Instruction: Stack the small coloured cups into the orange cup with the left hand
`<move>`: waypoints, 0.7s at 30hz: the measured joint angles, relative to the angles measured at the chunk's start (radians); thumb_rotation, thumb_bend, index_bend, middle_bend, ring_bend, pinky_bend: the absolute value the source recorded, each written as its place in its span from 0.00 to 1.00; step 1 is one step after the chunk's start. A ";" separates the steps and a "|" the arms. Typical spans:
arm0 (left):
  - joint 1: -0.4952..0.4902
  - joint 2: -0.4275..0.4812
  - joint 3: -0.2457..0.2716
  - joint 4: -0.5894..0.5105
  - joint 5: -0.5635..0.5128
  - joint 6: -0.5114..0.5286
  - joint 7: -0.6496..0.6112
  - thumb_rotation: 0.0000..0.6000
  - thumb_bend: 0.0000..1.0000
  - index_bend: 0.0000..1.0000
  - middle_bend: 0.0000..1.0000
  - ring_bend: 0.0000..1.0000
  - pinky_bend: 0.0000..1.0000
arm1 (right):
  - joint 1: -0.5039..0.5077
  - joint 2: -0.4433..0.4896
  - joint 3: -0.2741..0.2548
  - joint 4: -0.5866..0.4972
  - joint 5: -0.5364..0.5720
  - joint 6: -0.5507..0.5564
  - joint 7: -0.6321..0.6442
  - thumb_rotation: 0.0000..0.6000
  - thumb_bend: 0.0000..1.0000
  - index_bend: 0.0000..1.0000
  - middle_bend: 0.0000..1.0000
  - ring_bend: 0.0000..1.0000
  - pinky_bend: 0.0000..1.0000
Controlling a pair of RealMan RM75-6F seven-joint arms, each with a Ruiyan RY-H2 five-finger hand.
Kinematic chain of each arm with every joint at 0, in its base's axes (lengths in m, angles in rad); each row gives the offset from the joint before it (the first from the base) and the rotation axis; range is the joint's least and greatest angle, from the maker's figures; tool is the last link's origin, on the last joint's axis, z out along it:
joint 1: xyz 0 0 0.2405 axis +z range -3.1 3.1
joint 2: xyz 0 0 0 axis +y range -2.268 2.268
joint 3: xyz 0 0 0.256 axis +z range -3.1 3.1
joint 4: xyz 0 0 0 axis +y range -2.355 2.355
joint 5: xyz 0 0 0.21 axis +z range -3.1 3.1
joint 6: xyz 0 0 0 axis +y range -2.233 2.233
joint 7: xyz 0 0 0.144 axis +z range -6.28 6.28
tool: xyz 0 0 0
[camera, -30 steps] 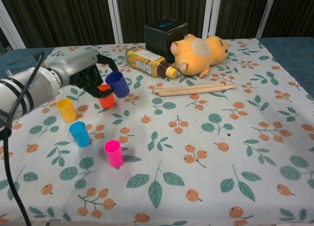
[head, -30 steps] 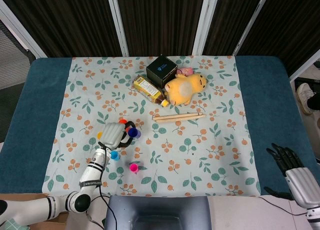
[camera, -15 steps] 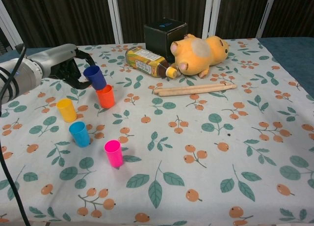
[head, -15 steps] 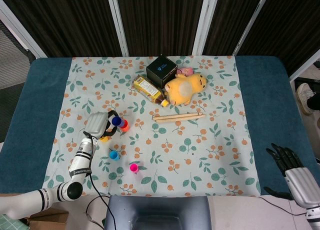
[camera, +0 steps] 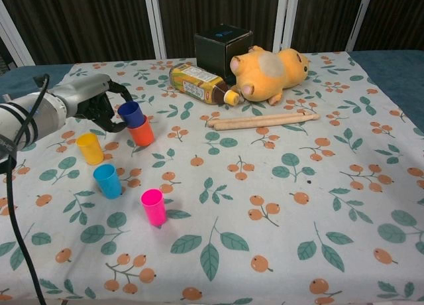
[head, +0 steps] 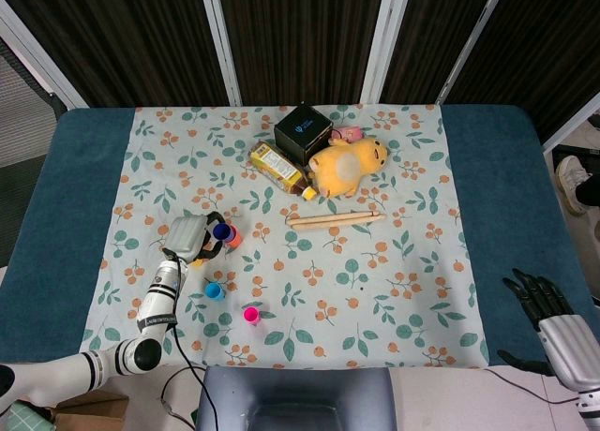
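In the chest view my left hand [camera: 96, 106] holds a dark blue cup [camera: 132, 113], tilted, with its base at the mouth of the upright orange cup [camera: 142, 133]. The head view shows the same left hand [head: 186, 236], the blue cup [head: 223, 231] and a sliver of the orange cup [head: 233, 238]. A yellow cup [camera: 89, 148], a light blue cup [camera: 107, 180] and a pink cup [camera: 154, 207] stand apart in front of them. My right hand [head: 551, 317] hangs with fingers spread at the lower right, off the cloth, holding nothing.
At the back stand a black box [camera: 222, 41], a lying tea bottle [camera: 199, 83] and a yellow plush toy [camera: 268, 71]. Two wooden sticks lie in front of the toy. A floral cloth [camera: 298, 205] covers the table.
The left hand swung the blue cup left and up off the orange cup's side, then brought it down right onto the orange cup's mouth. The right hand stayed put.
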 measured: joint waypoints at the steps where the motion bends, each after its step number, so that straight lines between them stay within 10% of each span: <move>1: -0.001 -0.002 0.001 0.001 0.001 0.001 -0.002 1.00 0.38 0.11 1.00 1.00 1.00 | 0.000 0.000 0.000 0.000 0.000 -0.001 -0.001 1.00 0.12 0.00 0.00 0.00 0.00; 5: 0.000 0.001 0.005 -0.013 0.000 0.009 0.001 1.00 0.38 0.00 1.00 1.00 1.00 | 0.001 -0.001 0.000 0.000 -0.002 -0.002 -0.002 1.00 0.12 0.00 0.00 0.00 0.00; 21: 0.085 0.231 0.158 -0.290 0.033 -0.013 0.037 1.00 0.35 0.10 1.00 1.00 1.00 | 0.000 -0.009 -0.009 -0.001 -0.020 -0.004 -0.023 1.00 0.12 0.00 0.00 0.00 0.00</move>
